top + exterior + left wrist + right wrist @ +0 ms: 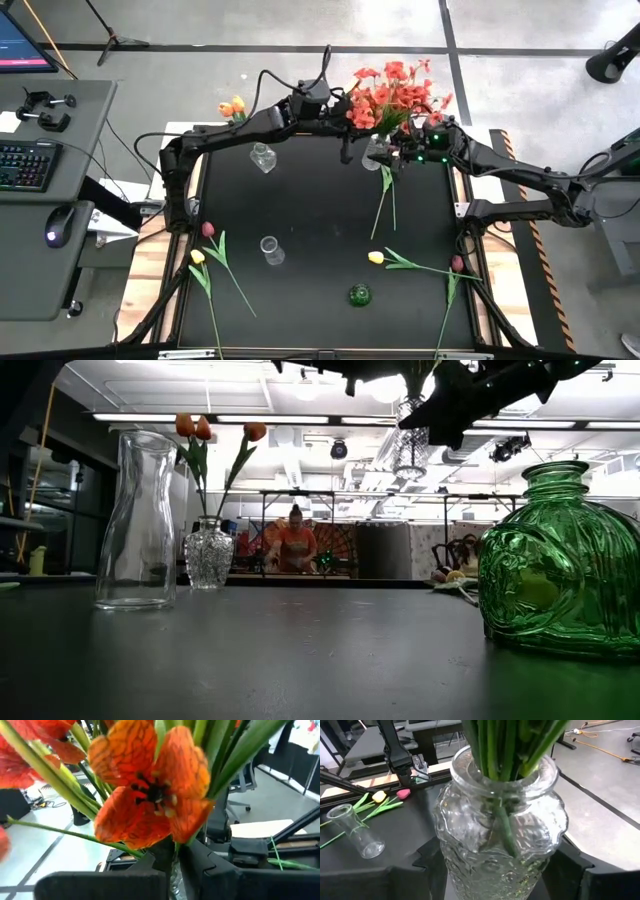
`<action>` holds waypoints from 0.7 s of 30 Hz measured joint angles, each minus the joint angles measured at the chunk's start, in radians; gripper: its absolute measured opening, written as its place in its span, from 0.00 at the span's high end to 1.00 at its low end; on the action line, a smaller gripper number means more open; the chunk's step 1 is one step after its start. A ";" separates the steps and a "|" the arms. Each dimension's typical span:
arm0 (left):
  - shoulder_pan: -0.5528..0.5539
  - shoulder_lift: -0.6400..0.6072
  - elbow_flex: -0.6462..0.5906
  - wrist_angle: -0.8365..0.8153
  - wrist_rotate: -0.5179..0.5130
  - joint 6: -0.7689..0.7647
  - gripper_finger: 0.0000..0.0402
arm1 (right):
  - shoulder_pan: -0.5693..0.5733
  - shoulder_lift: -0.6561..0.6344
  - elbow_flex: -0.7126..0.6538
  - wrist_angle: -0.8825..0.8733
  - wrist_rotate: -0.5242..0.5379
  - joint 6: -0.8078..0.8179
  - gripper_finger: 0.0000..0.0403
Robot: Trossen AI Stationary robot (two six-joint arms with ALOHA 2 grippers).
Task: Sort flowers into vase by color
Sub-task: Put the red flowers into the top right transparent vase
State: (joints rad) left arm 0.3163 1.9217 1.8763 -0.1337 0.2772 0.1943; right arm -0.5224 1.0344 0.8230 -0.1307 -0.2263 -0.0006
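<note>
A clear ribbed glass vase (500,830) full of red-orange blossom sprays (392,92) hangs above the table's far edge, with my right gripper (500,870) around its body. In the low view the vase (408,440) shows high above the table. My left gripper (175,865) reaches in from the left, right under one orange blossom (150,795), its fingers almost together. Yellow tulips (198,257) (376,257) and dark pink tulips (208,230) (457,263) lie flat on the black mat. Orange tulips (232,106) stand in a small vase (208,552) at the far left. My left gripper pinches a thin green stem (177,843) just under the orange blossom, coming level from the table's left. The blossom hides most of the place of contact. The spray stands upright among the others in the lifted vase. My right gripper has the vase's bulging body (446,860) between its two fingers, one on each side, coming about level from the table's right. The vase sits upright and lifted clear of the table, with the stems standing in its mouth.
A tall clear carafe (270,250) stands left of the middle of the mat, another clear vase (262,158) is at the far left, and a green glass vase (360,295) is near the front. Loose green stems (385,200) lie below the held vase. A desk with a keyboard is beyond the table's left.
</note>
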 joint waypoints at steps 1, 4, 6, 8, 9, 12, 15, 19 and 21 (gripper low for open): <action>-0.001 0.002 0.000 0.003 -0.003 -0.012 0.95 | 0.000 0.000 0.000 0.000 0.002 0.000 0.42; 0.003 0.005 0.000 -0.010 -0.005 -0.050 0.88 | 0.000 0.000 0.001 0.013 0.002 0.004 0.42; 0.004 0.006 -0.001 -0.024 -0.005 -0.061 0.82 | 0.000 -0.001 0.003 0.022 0.002 0.004 0.43; 0.003 0.007 -0.001 -0.037 -0.005 -0.062 0.76 | 0.000 -0.001 0.003 0.022 0.002 0.004 0.44; 0.001 0.003 -0.001 -0.048 -0.005 -0.064 0.72 | 0.000 -0.001 0.003 0.023 0.004 0.004 0.44; 0.001 -0.009 -0.002 -0.057 -0.005 -0.075 0.63 | -0.001 -0.001 0.003 0.028 0.006 0.004 0.43; 0.001 -0.031 0.001 -0.055 -0.004 -0.088 0.56 | -0.001 -0.001 0.003 0.021 0.006 0.003 0.43; 0.005 -0.071 0.003 -0.045 0.003 -0.078 0.52 | -0.004 0.000 0.003 0.021 0.027 0.002 0.43; 0.005 -0.089 0.004 -0.042 0.002 -0.047 0.52 | -0.009 0.000 0.003 0.022 0.045 0.001 0.43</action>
State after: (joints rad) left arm 0.3214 1.8324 1.8801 -0.1754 0.2787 0.1474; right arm -0.5314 1.0344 0.8261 -0.1089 -0.1816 0.0006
